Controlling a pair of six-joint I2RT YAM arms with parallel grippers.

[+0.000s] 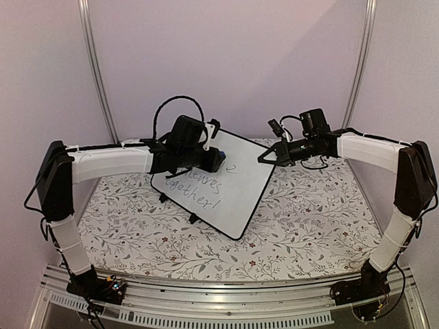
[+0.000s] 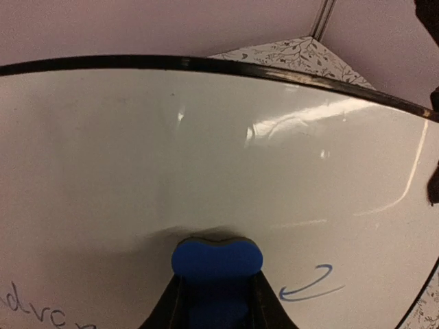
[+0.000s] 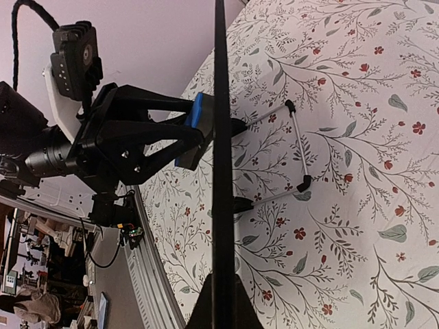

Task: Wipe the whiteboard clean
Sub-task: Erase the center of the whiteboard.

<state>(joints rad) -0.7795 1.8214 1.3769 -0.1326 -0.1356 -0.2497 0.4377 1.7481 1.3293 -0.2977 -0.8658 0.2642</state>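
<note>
**Eraser on the board, writing at seven o'clock**

We saw the left gripper [image 1: 217,159] pinching a blue foam eraser [image 2: 217,257], its rounded edge pressed against the glossy whiteboard [image 1: 236,205]. The board leaned on a wire stand [image 3: 298,147] mid-table over the flowered cloth [image 1: 315,219], and its long axis seemed to run ten to four o'clock. The right gripper [image 1: 265,156] was clamped on the thin black frame at the two o'clock corner. Grey writing [image 1: 204,190] lay at seven o'clock from the eraser, so we judged the left arm nearer.

1 whiteboard [image 1: 230,199], ctr of frame; 1 blue eraser [image 2: 216,258]; 2 grippers: left gripper [image 1: 217,159] & right gripper [image 1: 265,156]; 1 floral cloth [image 1: 315,219].
</note>
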